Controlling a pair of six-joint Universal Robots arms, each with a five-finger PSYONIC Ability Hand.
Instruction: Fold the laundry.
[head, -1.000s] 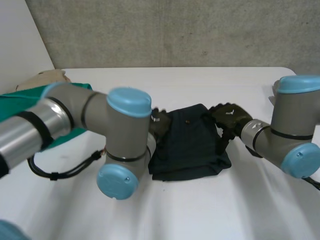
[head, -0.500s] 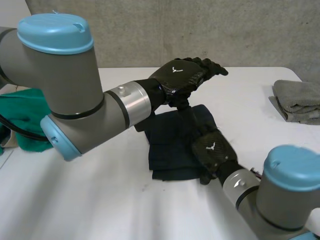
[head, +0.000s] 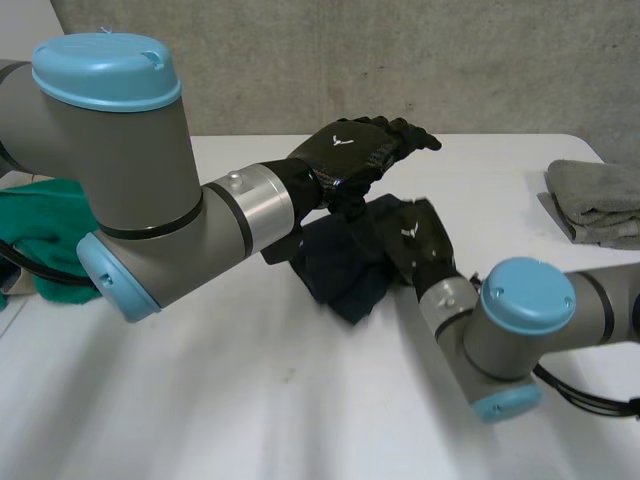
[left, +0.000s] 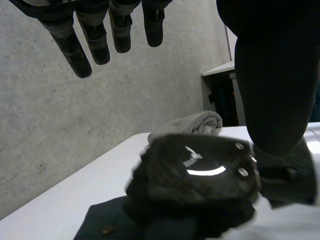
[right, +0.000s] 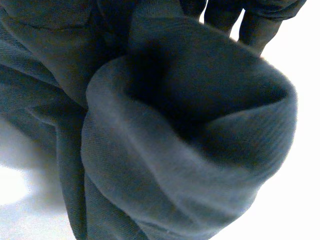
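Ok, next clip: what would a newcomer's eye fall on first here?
The dark cloth at the middle of the table, bunched up in the right hand, whose fingers curl round a fold of it. Just above hovers the left hand, fingers straight and holding nothing. A green cloth lies far to the left, a folded grey towel far to the right.
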